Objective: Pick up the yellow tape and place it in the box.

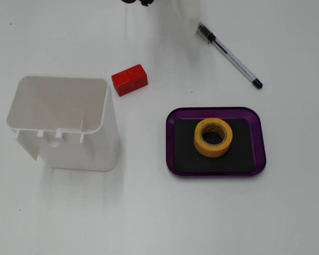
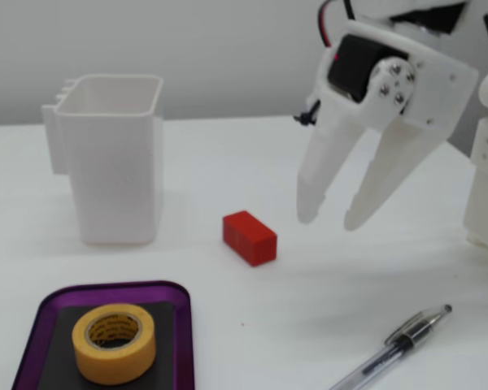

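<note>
The yellow tape (image 1: 213, 137) lies flat on the black mat inside the purple box (image 1: 259, 139), near its middle. It shows in both fixed views, also low at the left (image 2: 114, 342) in the box (image 2: 181, 325). My white gripper (image 2: 331, 219) hangs in the air above the table, to the right of the red block and well apart from the tape. Its fingers (image 2: 320, 183) are slightly spread and hold nothing. In the top-down fixed view only a dark bit of the arm shows at the top edge.
A red block (image 1: 129, 79) (image 2: 249, 237) lies between the box and the tall white container (image 1: 64, 123) (image 2: 114, 158). A clear pen with a black cap (image 1: 229, 54) (image 2: 390, 353) lies beyond the box on the arm's side.
</note>
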{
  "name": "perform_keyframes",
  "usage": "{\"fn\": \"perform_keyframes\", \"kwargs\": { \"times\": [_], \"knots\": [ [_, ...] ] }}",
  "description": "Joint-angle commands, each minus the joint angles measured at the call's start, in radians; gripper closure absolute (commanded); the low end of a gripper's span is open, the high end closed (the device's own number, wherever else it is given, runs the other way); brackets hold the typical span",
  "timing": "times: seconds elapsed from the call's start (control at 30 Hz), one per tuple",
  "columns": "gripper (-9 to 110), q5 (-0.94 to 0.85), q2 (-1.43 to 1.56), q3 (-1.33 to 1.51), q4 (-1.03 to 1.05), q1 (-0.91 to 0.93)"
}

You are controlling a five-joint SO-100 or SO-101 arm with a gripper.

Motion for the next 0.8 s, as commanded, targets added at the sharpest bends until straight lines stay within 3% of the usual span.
{"fn": "perform_keyframes", "kwargs": {
  "times": [0.0,0.37,0.53,0.77],
  "knots": [
    [89,0.009,0.173,0.193,-0.106,0.005],
    [89,0.018,0.594,0.637,-0.218,0.038],
    [89,0.186,0.770,0.707,-0.179,0.150],
    [90,0.189,0.971,0.723,-0.017,0.176]
  ]
}}
